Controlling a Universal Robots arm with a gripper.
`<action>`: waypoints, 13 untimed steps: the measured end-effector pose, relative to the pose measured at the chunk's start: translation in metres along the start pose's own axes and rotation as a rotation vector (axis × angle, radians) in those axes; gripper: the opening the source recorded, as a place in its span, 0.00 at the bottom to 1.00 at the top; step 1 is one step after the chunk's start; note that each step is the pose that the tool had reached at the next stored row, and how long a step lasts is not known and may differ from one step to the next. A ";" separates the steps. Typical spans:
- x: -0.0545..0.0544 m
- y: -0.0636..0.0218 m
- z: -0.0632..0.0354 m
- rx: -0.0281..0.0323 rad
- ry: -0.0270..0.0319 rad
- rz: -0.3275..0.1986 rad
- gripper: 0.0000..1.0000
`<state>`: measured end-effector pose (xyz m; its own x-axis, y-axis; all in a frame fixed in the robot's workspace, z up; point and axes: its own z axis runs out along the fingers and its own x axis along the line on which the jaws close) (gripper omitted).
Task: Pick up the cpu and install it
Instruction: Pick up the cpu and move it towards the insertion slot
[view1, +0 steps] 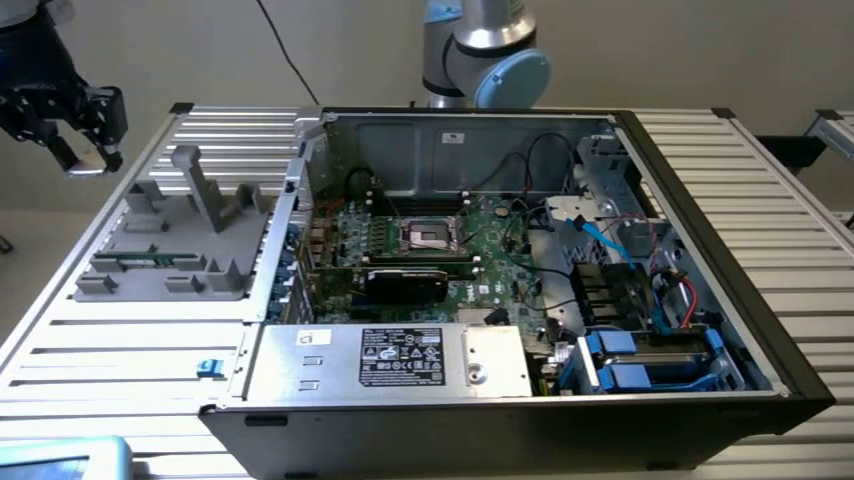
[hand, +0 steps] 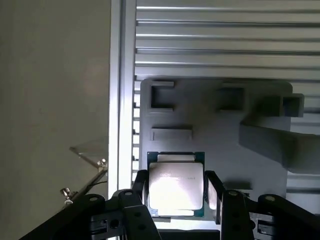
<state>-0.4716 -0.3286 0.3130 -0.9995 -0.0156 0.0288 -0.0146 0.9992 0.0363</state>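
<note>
Exterior view's left first: the hand (view1: 86, 160) hangs high at about ten o'clock from the open computer case (view1: 454, 150), over the edge of the desk (view1: 120, 340), probably lifted clear so that its load cannot snag. Wrist view shows what it is clenched on: its fingers press opposite edges of the cpu (hand: 176, 182), carrying it flat with the metal lid toward the camera and the contact side free. Well below lies the grey parts holder (view1: 174, 250). Further right, near the case's centre, the black socket (view1: 430, 235) on the motherboard (view1: 501, 265) sits uncovered, seemingly ready for the chip. At four o'clock from it, blue drive caddies (view1: 621, 360) crowd the bay.
</note>
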 end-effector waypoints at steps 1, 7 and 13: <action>-0.001 0.0002 -0.0045 0.0000 0.0001 0.000 0.56; -0.016 0.0004 -0.0249 0.0000 0.0002 0.000 0.56; -0.037 0.0003 -0.0360 0.0000 0.0000 0.000 0.56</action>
<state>-0.4334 -0.3290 0.3480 -0.9995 -0.0156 0.0288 -0.0146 0.9992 0.0363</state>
